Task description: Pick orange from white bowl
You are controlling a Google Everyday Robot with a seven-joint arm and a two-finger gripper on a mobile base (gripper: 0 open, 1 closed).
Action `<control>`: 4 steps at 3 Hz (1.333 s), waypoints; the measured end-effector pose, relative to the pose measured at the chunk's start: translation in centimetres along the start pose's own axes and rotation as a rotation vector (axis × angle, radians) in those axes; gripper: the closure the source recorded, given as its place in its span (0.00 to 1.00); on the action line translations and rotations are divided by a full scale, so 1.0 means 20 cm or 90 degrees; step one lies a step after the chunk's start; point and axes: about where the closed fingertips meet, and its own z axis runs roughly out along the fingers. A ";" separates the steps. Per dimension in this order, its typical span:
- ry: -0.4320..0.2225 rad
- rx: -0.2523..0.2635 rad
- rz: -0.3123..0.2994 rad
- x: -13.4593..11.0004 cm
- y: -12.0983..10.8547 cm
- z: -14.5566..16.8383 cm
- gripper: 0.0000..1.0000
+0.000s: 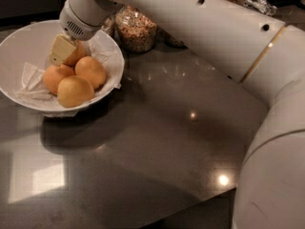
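The white bowl (19, 42), lined with crumpled white paper, stands at the far left of the dark table. It holds several yellow-orange fruits. Three lie together at the front: one on the left (55, 78), one on the right (91, 70) and one nearest me (74, 91). A fourth orange (78, 54) lies behind them, partly hidden. My gripper (63, 52) reaches down into the bowl from the white arm (190, 27) and sits right against this back orange, its cream-coloured end covering the orange's left side.
A glass jar of grains (138, 27) stands just behind and to the right of the bowl, under my arm. A second jar (108, 24) is partly hidden by the wrist. The dark glossy tabletop (157, 142) stretches to the front and right. My arm's lower part (276, 175) fills the right edge.
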 end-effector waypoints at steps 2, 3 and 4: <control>0.006 -0.002 -0.011 -0.01 -0.04 0.07 0.17; 0.013 -0.007 -0.014 -0.02 -0.06 0.12 0.19; 0.021 -0.015 -0.012 -0.01 -0.08 0.18 0.19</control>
